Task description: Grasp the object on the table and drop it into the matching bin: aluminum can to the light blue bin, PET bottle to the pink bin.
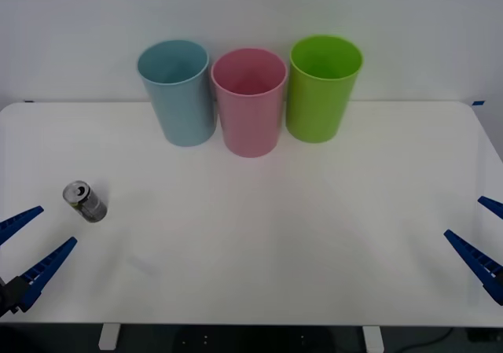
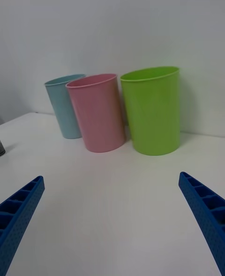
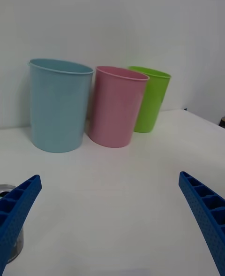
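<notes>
A: We log the grasp step as not yet begun. The can (image 1: 84, 201) stands upright at the left of the table (image 1: 259, 235) in the front view, silver top toward the camera, near the left gripper (image 1: 31, 247), which hangs at the lower left corner, fingers spread wide, holding nothing.

B: Agreed. Right gripper (image 1: 481, 239) waits at the lower right edge, also wide open and empty. Next move, as we judge it: bring the left gripper over the can, straddle its body, close, then carry it to the blue bin (image 1: 178, 92), leftmost in the upper row beside the pink bin (image 1: 249, 101).

A: Limits: in the left wrist view the can (image 3: 9, 224) sits mostly behind a finger. Its markings are unreadable, and the bin interiors are hidden.
</notes>
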Available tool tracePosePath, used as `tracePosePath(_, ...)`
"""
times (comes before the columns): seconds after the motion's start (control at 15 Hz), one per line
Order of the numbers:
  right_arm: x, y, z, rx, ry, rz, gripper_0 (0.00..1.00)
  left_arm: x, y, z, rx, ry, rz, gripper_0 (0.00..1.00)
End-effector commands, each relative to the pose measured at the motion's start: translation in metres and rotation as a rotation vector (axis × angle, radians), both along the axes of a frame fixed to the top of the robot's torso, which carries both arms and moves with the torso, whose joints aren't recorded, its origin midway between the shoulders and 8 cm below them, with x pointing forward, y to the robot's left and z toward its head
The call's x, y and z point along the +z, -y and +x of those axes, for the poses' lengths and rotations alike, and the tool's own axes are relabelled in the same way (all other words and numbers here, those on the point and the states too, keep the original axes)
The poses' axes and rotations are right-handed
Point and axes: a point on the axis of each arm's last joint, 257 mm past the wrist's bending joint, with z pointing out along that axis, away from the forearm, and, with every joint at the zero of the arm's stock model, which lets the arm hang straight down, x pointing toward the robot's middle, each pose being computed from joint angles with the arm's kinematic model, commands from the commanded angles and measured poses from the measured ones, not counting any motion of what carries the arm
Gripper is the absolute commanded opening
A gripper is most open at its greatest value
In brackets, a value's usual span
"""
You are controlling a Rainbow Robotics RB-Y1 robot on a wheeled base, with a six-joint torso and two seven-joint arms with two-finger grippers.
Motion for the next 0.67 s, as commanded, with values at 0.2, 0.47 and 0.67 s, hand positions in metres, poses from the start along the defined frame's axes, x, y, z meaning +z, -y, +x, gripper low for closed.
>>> tracePosePath(0.2,0.000,0.000,0.000,0.000,0.000,0.000,1.00,-0.017,-0.010,-0.002,0.060,-0.039,0.008,1.00)
tracePosePath(0.47,0.000,0.000,0.000,0.000,0.000,0.000,1.00,-0.035,-0.020,0.004,0.136,-0.055,0.053,1.00)
tracePosePath(0.67,0.000,0.000,0.000,0.000,0.000,0.000,1.00,-0.050,-0.026,0.008,0.194,-0.056,0.113,1.00)
